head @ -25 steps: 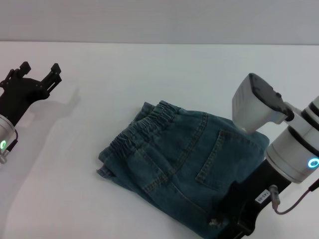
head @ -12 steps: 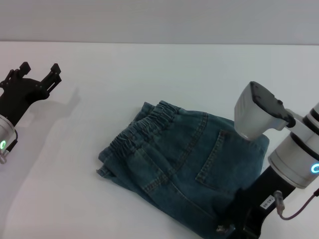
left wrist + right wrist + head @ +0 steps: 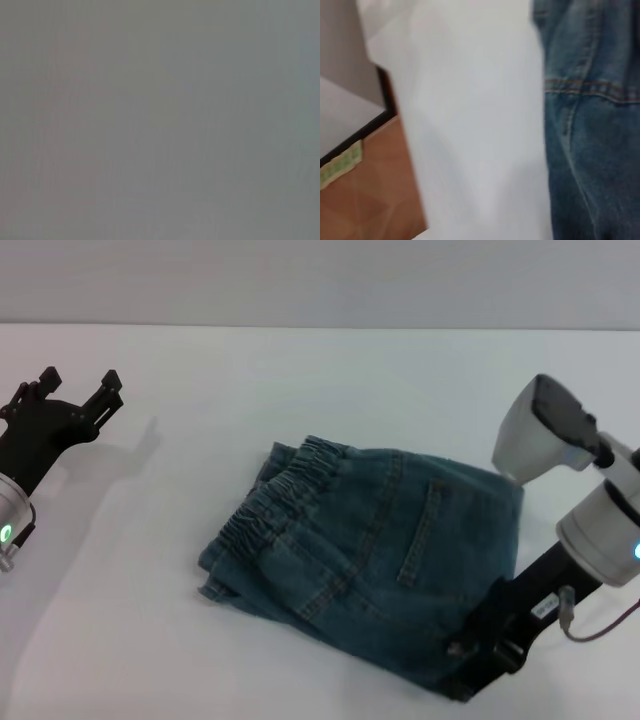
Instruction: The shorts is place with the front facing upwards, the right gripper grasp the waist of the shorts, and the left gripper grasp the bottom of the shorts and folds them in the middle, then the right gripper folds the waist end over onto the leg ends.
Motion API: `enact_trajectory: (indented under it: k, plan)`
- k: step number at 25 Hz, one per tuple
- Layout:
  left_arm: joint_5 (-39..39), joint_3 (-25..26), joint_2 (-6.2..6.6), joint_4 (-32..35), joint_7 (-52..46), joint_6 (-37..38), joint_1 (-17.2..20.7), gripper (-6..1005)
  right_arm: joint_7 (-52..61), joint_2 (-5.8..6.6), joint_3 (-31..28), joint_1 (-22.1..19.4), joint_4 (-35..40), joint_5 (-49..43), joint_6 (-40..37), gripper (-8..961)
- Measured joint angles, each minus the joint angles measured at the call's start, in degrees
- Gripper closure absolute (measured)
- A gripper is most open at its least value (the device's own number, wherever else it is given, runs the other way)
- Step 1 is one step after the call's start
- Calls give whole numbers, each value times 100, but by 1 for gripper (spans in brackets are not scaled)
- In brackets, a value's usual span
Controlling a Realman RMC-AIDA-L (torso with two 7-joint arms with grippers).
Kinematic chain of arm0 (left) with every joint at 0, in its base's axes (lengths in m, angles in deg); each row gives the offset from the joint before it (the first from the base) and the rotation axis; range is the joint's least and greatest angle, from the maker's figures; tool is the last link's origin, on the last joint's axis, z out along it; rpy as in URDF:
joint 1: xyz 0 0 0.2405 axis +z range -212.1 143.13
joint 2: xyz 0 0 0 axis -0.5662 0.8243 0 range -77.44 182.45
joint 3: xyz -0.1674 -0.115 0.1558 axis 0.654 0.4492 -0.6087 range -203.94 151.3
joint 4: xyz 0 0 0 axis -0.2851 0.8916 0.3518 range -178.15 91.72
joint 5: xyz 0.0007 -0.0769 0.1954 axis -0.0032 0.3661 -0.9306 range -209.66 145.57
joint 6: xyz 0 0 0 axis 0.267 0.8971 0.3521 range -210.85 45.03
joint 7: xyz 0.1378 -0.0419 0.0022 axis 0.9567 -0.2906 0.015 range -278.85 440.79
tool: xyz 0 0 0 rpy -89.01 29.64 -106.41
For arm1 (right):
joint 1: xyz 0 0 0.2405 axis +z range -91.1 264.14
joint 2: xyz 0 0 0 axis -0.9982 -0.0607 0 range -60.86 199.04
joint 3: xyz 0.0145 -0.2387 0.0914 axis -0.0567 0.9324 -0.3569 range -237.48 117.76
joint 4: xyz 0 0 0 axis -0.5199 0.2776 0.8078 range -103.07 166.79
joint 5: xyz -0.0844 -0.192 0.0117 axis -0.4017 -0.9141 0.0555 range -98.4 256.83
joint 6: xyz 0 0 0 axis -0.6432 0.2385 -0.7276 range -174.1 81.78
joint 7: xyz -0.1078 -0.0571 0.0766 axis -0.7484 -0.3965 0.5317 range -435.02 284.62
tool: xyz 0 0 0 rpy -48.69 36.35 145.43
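The denim shorts lie folded into a compact stack on the white table, back pockets up. The ruffled waist lies on top at the stack's left end. A bit of a lower layer peeks out at the near left corner. My right gripper is down at the stack's near right corner, its black claw pressed into the denim and part open on it. The right wrist view shows denim close beside bare table. My left gripper hangs open at the far left, away from the cloth.
The right arm's silver-white body hangs over the shorts' right edge. In the right wrist view the table's edge and brown floor show. The left wrist view is plain grey.
The right arm has swung to the right and the shorts shifted and turned with it. The stack's near right edge now lies in view. The left arm has stayed still.
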Motion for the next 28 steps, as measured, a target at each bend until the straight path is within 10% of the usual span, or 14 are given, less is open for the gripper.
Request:
enact_trajectory:
  k: [20,28]
  plan:
    - [0,0,23,-58,-4,50,45,156,-278,1,-1161,-152,301,-518,421,413]
    - [152,173,22,-57,38,1129,215,155,-1836,-31,-2024,-1142,1365,1877,227,412]
